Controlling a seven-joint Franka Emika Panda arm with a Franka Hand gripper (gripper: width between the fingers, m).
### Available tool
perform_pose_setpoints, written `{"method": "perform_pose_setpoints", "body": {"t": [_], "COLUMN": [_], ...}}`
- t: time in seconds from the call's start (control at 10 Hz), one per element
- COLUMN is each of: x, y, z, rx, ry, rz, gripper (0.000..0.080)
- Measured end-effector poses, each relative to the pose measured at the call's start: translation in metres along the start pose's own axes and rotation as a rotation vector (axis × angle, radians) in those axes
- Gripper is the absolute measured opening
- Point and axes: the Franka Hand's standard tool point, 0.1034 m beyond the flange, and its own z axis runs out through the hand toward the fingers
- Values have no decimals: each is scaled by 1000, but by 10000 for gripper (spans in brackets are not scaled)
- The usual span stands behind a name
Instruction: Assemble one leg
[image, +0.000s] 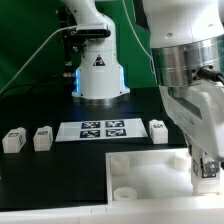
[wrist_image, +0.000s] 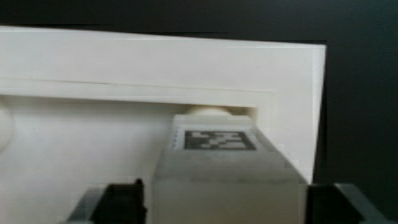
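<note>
In the wrist view my gripper is opening around a leg, a white block with a black-and-white tag on its face. Dark fingers stand on both sides of it. The leg's far end sits at a round corner socket of the large white panel. In the exterior view the gripper hangs low over the panel's right end, and that leg shows below it. Three more legs lie on the table, two on the left and one right of the marker board.
The marker board lies flat on the black table behind the panel. The arm's white base stands at the back behind the board. A round socket shows at the panel's near left corner.
</note>
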Motion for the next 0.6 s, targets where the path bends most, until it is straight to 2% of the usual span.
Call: {"method": "perform_pose_setpoints", "body": {"t": [0.1, 0.2, 0.3, 0.4, 0.6], "x": [-1, -6, -13, -18, -17], "y": [0, 2, 4, 5, 5], "z": [0, 2, 3, 4, 4], "rx": [0, -8, -18, -29, -36], "ry": [0, 14, 33, 56, 56], "rz": [-16, -194, -367, -562, -744], "gripper": [553, 553, 627, 645, 649]}}
